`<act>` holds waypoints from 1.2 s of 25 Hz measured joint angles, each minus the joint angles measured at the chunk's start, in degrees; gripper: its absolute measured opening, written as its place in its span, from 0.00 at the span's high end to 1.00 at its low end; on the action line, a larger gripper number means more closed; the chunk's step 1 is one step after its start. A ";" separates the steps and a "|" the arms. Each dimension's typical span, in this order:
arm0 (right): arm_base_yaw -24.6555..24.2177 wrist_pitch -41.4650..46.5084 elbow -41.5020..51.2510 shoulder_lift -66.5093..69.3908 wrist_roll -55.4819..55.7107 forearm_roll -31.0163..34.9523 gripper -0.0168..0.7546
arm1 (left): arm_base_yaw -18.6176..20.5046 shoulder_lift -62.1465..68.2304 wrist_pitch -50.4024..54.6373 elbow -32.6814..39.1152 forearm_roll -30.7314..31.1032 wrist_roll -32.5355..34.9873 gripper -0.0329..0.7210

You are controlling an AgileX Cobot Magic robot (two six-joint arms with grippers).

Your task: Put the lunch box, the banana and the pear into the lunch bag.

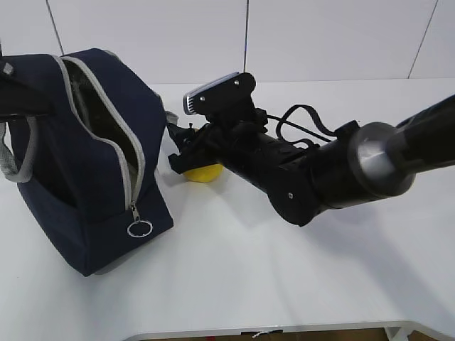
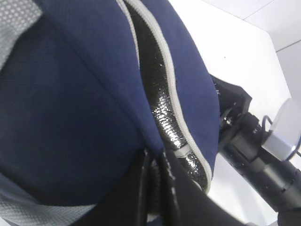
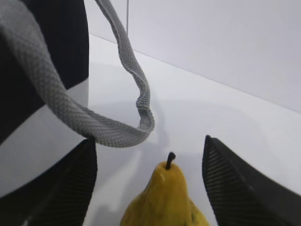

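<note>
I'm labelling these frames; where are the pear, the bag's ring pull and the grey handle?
pear (image 3: 164,202): right wrist view, on its yellow body.
ring pull (image 1: 139,228): exterior view, on the metal ring.
grey handle (image 3: 117,134): right wrist view, on the webbing loop.

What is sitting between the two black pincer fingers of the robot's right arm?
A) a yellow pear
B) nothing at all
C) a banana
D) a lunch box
A: in the right wrist view the yellow pear, with its short dark stem up, stands between the open fingers of the right pincer.

Yellow pear (image 3: 164,200) stands upright beside the unzipped navy lunch bag (image 1: 85,142).
</note>
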 joint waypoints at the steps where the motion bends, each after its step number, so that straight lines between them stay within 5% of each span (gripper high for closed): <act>1: 0.00 0.00 -0.78 0.34 -0.31 0.00 0.24 | 0.00 0.00 0.00 0.00 0.09 0.00 0.95; 11: -0.42 1.53 -3.97 2.76 -3.02 5.06 0.24 | 0.00 0.00 -0.09 0.00 0.09 0.00 0.95; 30: -0.84 3.32 -6.01 5.29 -3.25 2.87 0.24 | 0.00 0.00 -0.09 0.00 0.28 0.00 0.95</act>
